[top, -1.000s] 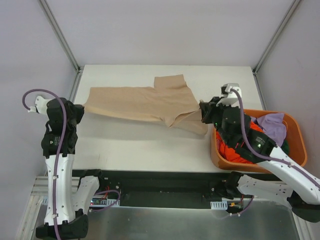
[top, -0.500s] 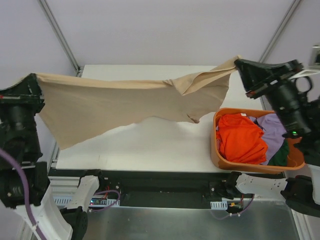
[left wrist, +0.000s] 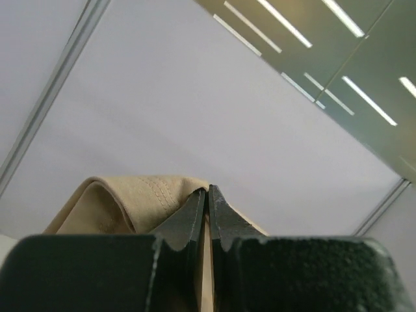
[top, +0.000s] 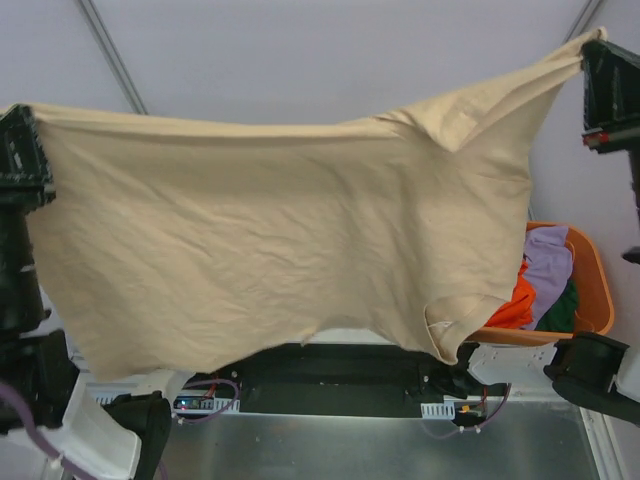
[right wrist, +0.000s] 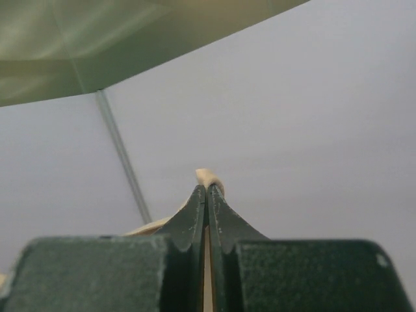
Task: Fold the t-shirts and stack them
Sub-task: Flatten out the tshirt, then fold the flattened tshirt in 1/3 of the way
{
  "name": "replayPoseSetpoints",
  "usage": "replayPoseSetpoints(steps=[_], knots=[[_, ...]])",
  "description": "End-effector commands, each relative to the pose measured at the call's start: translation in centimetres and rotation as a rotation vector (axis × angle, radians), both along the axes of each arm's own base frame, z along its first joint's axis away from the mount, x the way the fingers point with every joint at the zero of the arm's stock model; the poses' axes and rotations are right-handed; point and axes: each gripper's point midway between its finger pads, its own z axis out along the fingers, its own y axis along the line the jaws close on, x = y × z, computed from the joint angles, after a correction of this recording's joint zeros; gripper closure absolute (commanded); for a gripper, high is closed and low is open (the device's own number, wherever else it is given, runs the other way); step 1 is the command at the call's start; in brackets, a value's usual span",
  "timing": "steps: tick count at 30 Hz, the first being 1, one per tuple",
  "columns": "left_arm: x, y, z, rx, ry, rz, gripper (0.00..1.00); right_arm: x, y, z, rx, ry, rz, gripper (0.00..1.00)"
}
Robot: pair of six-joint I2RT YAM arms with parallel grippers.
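Top external view: I hold the tan t-shirt (top: 270, 240) spread in the air between my two arms like a curtain, and it hides nearly all of the table behind it. My left pincer (top: 18, 118) grips one upper corner at the left edge of the view, and my right pincer (top: 594, 52) grips the opposite corner at the upper right, a little higher. The top edge runs almost taut, with a small bunch of cloth right of centre. The bottom edge hangs free, and one sleeve (top: 450, 330) curls under at the lower right. Just behind that sleeve sits the orange basket (top: 590, 290), which holds the orange shirt (top: 515, 305), the lavender shirt (top: 548, 265) and the dark green shirt (top: 568, 310).

Left wrist view: the jaws are pressed together on a rolled fold of tan hem (left wrist: 140, 198).

Right wrist view: the jaws are likewise closed, and only a small nub of cloth (right wrist: 208, 177) shows above the tips.

Step in hand, as I judge it: spreading the shirt so it can be laid flat for folding. To do this well I should:
- bring both pincers level;
- hold the top edge stretched without pulling harder;
- lower the shirt so the free bottom edge meets the table first;
- draw the cloth away from that edge so it settles smooth.

The curled sleeve needs room to fall open, clear of the basket. The right grip looks shallow, so a sudden tug there could free that corner.
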Motion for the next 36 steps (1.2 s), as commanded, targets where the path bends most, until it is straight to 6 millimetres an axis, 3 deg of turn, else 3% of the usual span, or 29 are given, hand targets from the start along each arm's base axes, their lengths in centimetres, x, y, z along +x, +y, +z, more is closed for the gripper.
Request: replayPoseSetpoints(steps=[1,4,8,9,13,16,18,21,26,31,36], knots=[[12.5,0.8,-4.0,0.008,0.227,-0.033,1.00,7.7,1.8,-1.7,-0.122,0.096,-0.387,0.99],[19.2,0.9,-8.5,-0.003,0.350,-0.076,1.00,13.1,3.7,-4.8,-0.221,0.176,-0.529,1.00],[27.8,2.8,-17.7,-0.019,0.543,-0.025,1.00,22.5,5.9,-12.7,-0.311,0.309,-0.549,1.00],[29.8,3.4,-19.3,-0.018,0.540,-0.011,1.00,25.4,7.2,-16.2,-0.358,0.359,-0.522,1.00],[37.5,3.3,-31.3,0.010,0.661,-0.062,1.00,34.3,8.8,-27.7,-0.376,0.570,-0.476,1.00],[42.3,4.0,-40.5,0.038,0.843,-0.070,1.00,39.6,10.4,-36.4,-0.419,0.712,-0.441,1.00],[45.0,3.6,-45.2,0.062,0.940,-0.121,1.00,42.0,11.5,-41.0,-0.447,0.779,-0.417,1.00],[48.0,3.7,-51.1,0.060,1.055,-0.149,1.00,44.5,12.7,-46.3,-0.489,0.859,-0.396,0.99],[49.9,3.6,-55.8,0.066,1.138,-0.184,1.00,45.9,13.7,-50.7,-0.507,0.929,-0.373,1.00],[49.1,4.1,-57.4,0.075,1.183,-0.155,1.00,44.8,13.9,-51.9,-0.480,0.976,-0.340,1.00],[47.1,4.8,-56.7,0.075,1.200,-0.106,1.00,41.2,13.8,-51.4,-0.432,1.025,-0.281,1.00]])
